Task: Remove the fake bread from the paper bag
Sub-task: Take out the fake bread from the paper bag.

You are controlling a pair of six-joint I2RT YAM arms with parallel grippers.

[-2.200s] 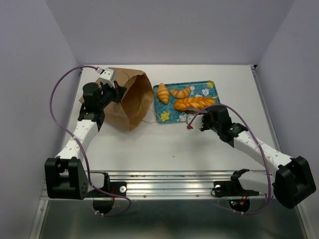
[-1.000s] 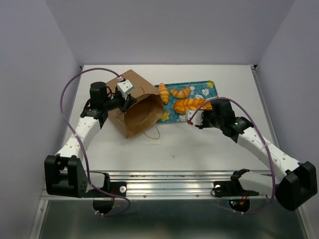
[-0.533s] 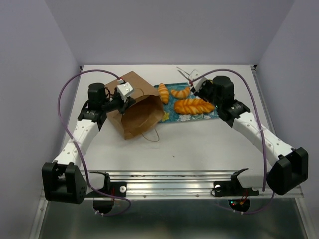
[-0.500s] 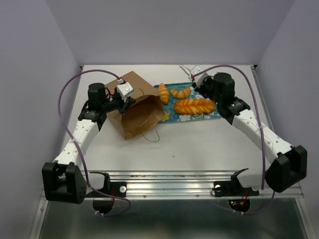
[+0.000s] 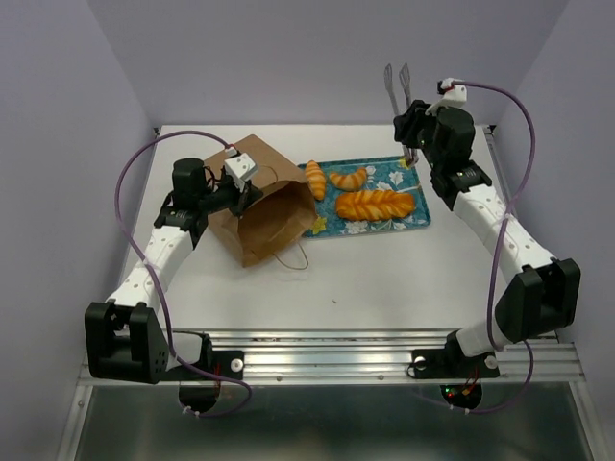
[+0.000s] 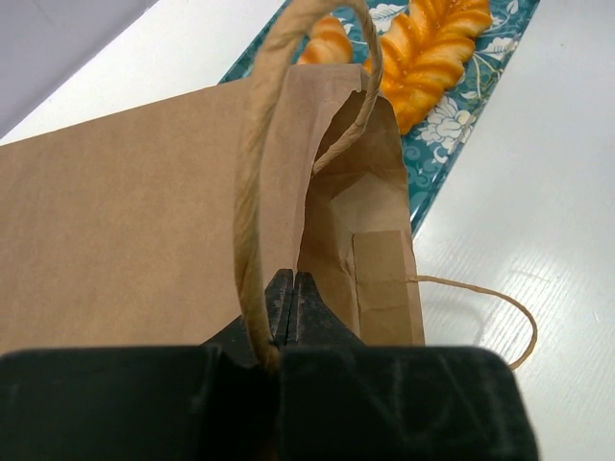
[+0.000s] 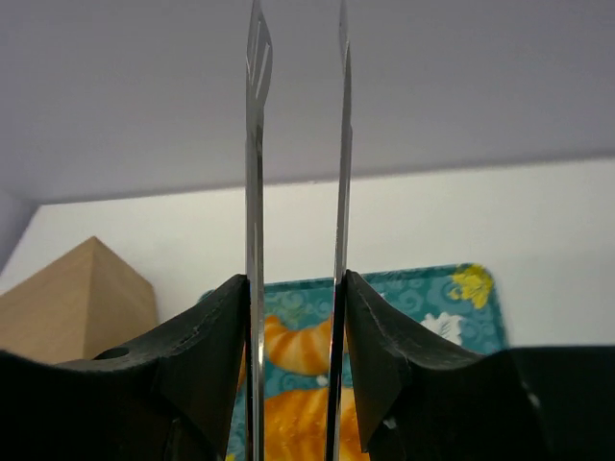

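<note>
Three pieces of fake bread (image 5: 363, 205) lie on a teal floral tray (image 5: 408, 216) toward the far right of the white surface (image 5: 384, 279). One croissant (image 5: 314, 179) is at the tray's left end and a second croissant (image 5: 348, 178) sits just beside it along the far side. The braided loaf (image 5: 386, 201) stretches along the tray's middle.

The paper bag (image 5: 269, 216) lies tipped on its side left of the tray, toward the far left of the surface. Its open mouth faces the near edge and the right. Its rim reaches the tray's left end (from above I cannot tell whether paper and tray touch). One loose string handle (image 5: 291, 257) trails on the surface just in front of the mouth.

The left hand (image 5: 240, 190) is pinched tight on the bag's upper rim. In the wrist view its fingers (image 6: 306, 305) meet on the paper, with the other string handle (image 6: 252, 182) arching over them. Only the bag's brown lining shows there; its depth is hidden.

The right hand (image 5: 413, 127) is raised above the far right corner, pointing nearly level toward the far side. It is clamped on a pair of metal tongs (image 5: 397, 84), whose two thin blades stand narrowly apart.
</note>
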